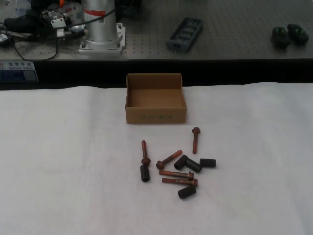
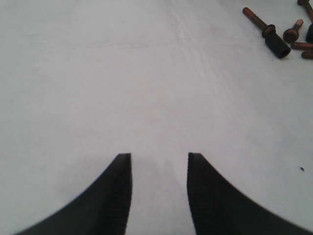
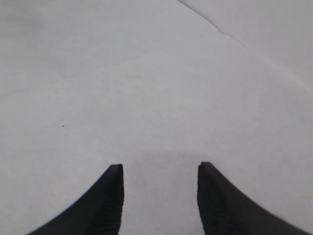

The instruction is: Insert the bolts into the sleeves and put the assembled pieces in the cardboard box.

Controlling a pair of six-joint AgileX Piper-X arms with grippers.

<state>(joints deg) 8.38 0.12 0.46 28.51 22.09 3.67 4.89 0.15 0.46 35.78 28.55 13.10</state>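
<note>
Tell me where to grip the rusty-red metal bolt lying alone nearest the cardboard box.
Probably best at mid-shank, from above, closing across the shank: the rusty-red metal bolt lies flat on the white cloth with nothing touching it, so both sides are free.

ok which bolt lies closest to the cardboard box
The bolt lying apart, nearest the cardboard box; the other bolts lie farther off among the sleeves.

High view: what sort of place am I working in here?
Probably a lab or workshop bench: a dark perforated table behind, tangled cables and a metal column base on it, white sheet in front with loose bolts.
</note>
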